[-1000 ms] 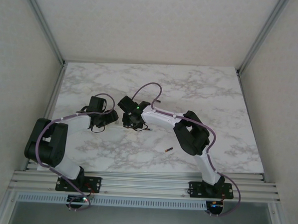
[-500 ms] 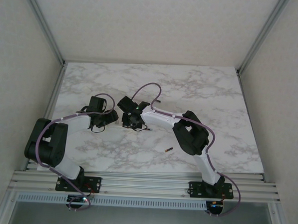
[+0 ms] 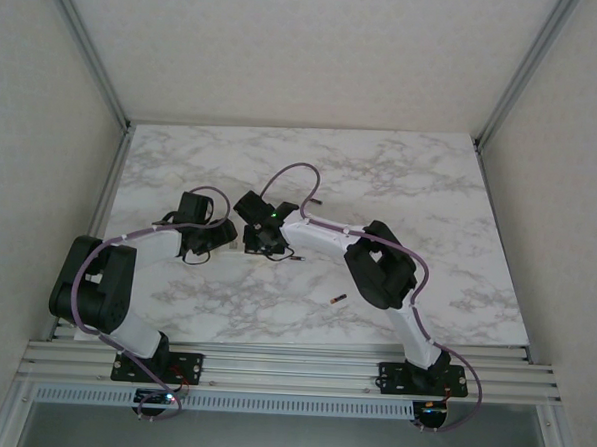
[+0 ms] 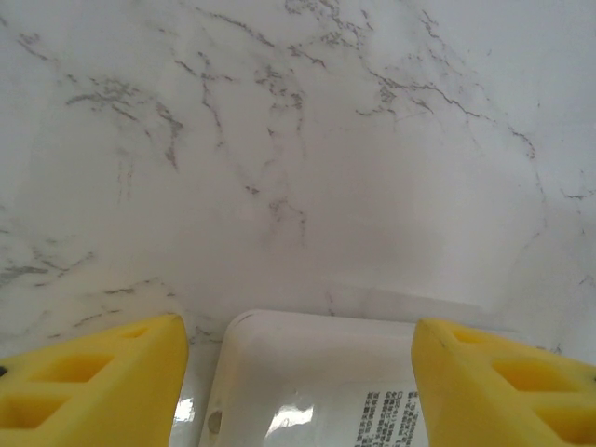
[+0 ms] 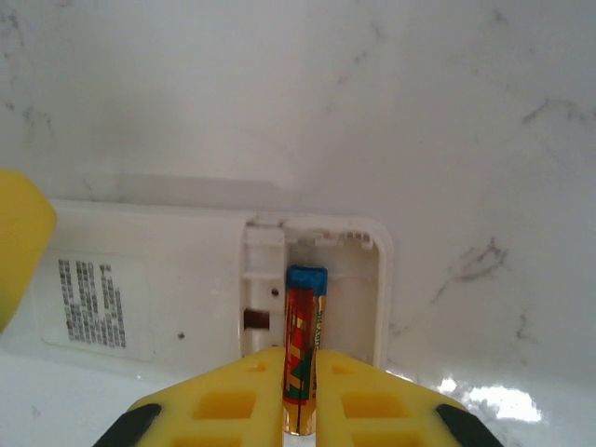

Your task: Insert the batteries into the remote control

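Two arms, two grippers, one remote control and four batteries are counted on the marble table (image 3: 430,190). In the right wrist view, one battery (image 5: 304,317) is clamped between the yellow fingers (image 5: 223,400) of the right gripper (image 5: 300,358) at the bottom centre of the frame. Its long axis runs up and down the frame, and its blue-capped end is pointed at the top and set inside the open battery compartment (image 5: 349,289). The remote control (image 5: 158,270) is seen as a white slab lying crosswise, its long axis running left to right, with the compartment at its right end and a printed label towards the left. A second battery (image 3: 337,300) is seen in the top view, lying loose on the table in the lower centre of the frame, well apart from both grippers. Its long axis is slanted slightly, from lower left to upper right. In the left wrist view, the fingers of the left gripper (image 4: 298,328) are held apart at the two bottom corners, with the rounded end of the remote control between them. A clear gap is seen beside the left-hand finger (image 4: 93,382). Contact at the right-hand finger cannot be told.
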Controlling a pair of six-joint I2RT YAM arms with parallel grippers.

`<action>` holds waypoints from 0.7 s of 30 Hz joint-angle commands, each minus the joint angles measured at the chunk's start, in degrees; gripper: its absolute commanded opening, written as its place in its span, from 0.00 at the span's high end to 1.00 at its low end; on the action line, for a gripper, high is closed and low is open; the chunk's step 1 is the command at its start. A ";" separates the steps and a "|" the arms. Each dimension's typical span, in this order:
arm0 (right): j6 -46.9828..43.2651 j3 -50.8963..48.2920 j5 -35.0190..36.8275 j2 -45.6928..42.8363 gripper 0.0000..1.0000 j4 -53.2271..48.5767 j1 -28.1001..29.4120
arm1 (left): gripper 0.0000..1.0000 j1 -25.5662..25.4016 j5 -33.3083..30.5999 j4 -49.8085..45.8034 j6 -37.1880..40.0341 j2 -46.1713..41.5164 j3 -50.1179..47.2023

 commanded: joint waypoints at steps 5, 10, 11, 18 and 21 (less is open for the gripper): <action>-5.30 -0.80 2.66 3.18 0.87 6.77 0.48 | 0.36 -0.13 0.26 -0.35 0.13 0.07 -0.94; -6.53 -1.17 3.16 4.37 0.87 10.24 0.53 | 0.36 -0.12 0.07 -0.86 0.61 -0.05 -0.85; -6.32 -1.35 3.00 4.77 0.87 10.87 0.54 | 0.36 -0.10 0.00 -0.94 0.61 -0.13 -0.88; -3.22 -6.18 0.64 3.66 0.81 15.00 1.10 | 0.36 -0.09 -0.04 -0.92 0.44 -0.60 -1.11; -3.37 -6.20 0.84 1.30 0.79 13.60 1.12 | 0.36 -0.10 0.05 -0.98 0.61 -0.35 -0.86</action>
